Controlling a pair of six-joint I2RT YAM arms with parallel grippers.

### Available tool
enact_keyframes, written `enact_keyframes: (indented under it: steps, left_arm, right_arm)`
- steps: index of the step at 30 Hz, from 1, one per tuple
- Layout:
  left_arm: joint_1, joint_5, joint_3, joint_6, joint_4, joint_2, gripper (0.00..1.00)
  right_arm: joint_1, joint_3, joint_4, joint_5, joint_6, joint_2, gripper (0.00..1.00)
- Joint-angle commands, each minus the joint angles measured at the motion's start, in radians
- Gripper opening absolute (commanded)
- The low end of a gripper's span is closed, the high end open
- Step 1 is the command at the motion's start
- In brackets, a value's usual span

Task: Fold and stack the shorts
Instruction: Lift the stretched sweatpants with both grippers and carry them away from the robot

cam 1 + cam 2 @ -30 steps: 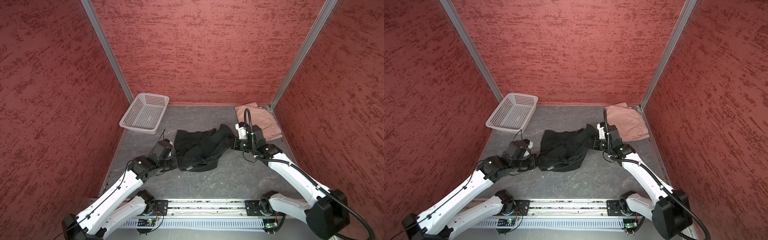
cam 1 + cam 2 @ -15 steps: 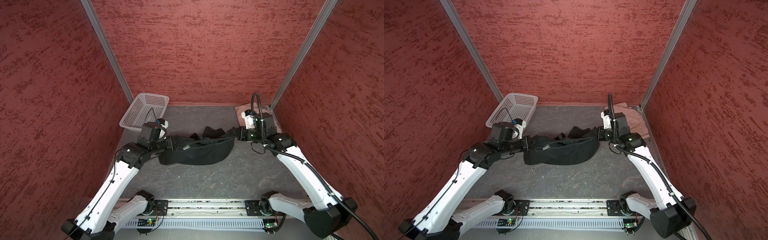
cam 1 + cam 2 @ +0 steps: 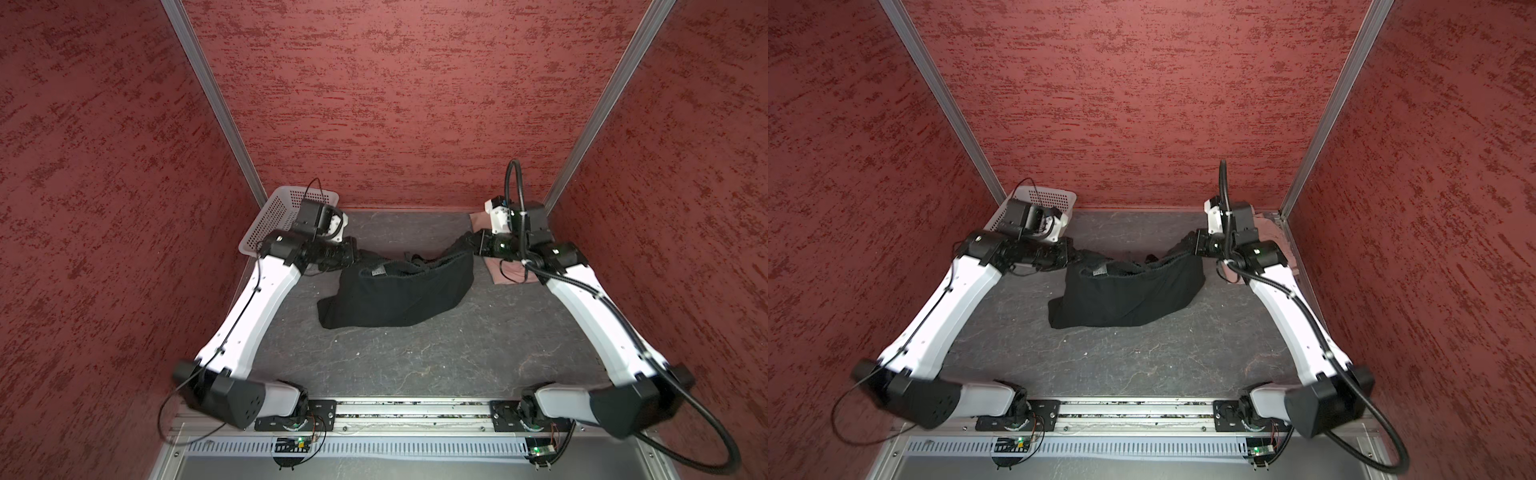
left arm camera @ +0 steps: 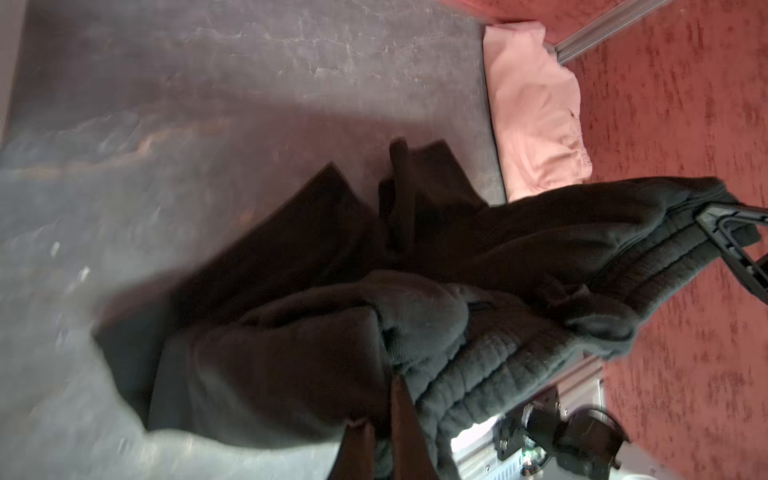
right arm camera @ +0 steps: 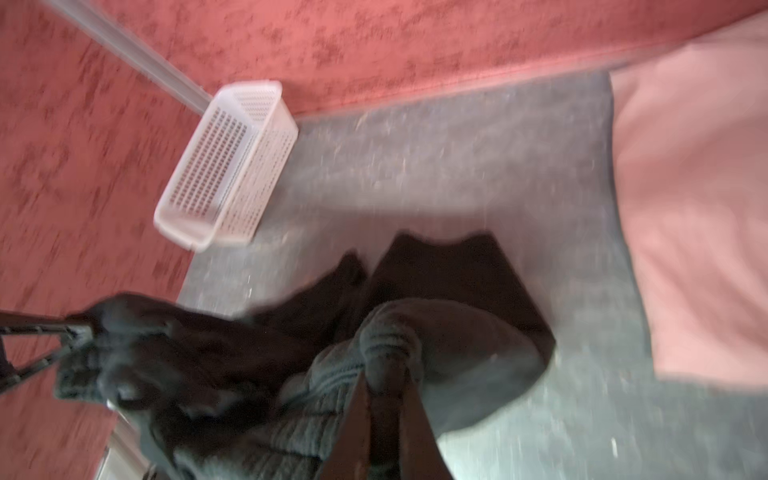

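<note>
Clearly the black shorts (image 3: 399, 291) are soft, light and floppy. They sag between your grippers mid-workspace, and the lower edge seems to rest on the grey table (image 3: 415, 365). Take hold at the two ends of the thick ribbed waistband, where bunched fabric should resist slipping. Your left gripper (image 3: 356, 257) is pinched tight on one waistband end, near the white basket (image 3: 270, 216). Your right gripper (image 3: 468, 244) is clamped on the other end, just above the pink shorts (image 4: 536, 116), which lie folded in the far right corner.
</note>
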Motion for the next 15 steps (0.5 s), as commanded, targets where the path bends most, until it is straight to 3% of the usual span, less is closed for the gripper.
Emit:
enact_keyframes:
  steps: [1, 4, 9, 12, 15]
  left_arm:
    - [0.018, 0.034, 0.236, 0.115, 0.016, 0.177, 0.0]
    - [0.026, -0.003, 0.461, 0.148, 0.032, 0.296, 0.0]
    - [0.097, 0.077, 0.607, 0.125, 0.204, 0.346, 0.0]
    - [0.135, 0.107, 0.671, 0.143, 0.218, 0.356, 0.0]
    - [0.172, 0.16, 0.623, 0.149, 0.244, 0.326, 0.0]
  right_arm:
    - [-0.053, 0.201, 0.146, -0.063, -0.022, 0.162, 0.0]
    - [-0.075, 0.352, 0.221, -0.08, -0.035, 0.271, 0.0]
    - [-0.116, 0.474, 0.39, -0.169, -0.033, 0.327, 0.0]
    - [-0.139, 0.488, 0.443, -0.189, -0.045, 0.306, 0.0]
    - [-0.164, 0.379, 0.515, -0.2, -0.061, 0.237, 0.0]
